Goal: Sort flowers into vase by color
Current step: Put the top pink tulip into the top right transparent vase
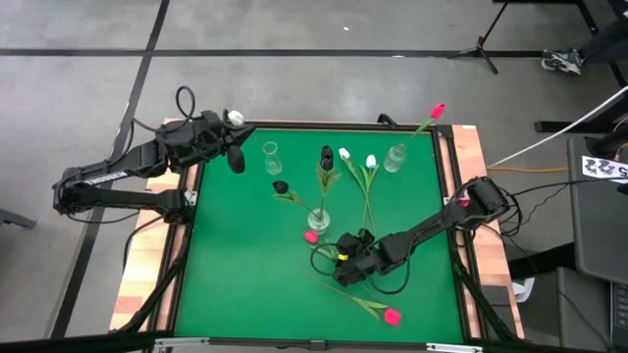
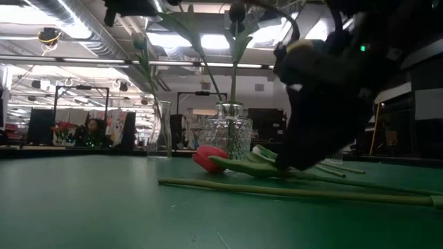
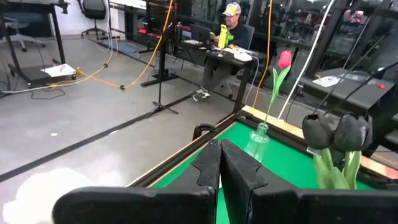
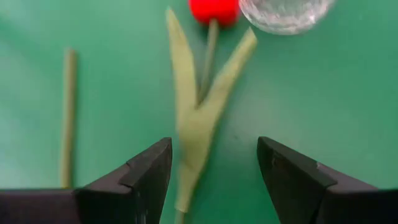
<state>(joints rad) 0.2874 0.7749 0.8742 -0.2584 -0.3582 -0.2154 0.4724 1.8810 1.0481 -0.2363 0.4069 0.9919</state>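
The right gripper (image 4: 214, 180) hangs low over the green table (image 1: 226, 265), fingers spread wide and empty. A pink-red tulip (image 4: 200, 106) lies flat between them, its leaves in the gap and its bud just beside the middle glass vase (image 1: 319, 220), which holds black tulips (image 1: 326, 154). The left gripper (image 3: 220, 165) waits at the table's far corner, fingers closed together, holding nothing.

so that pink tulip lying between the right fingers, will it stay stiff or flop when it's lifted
Probably droops a little: the pink tulip has a long thin stem and soft flat leaves. It looks light, so the open right gripper should lift it easily. Its bud lies beside the glass vase, so a swinging head might brush it.
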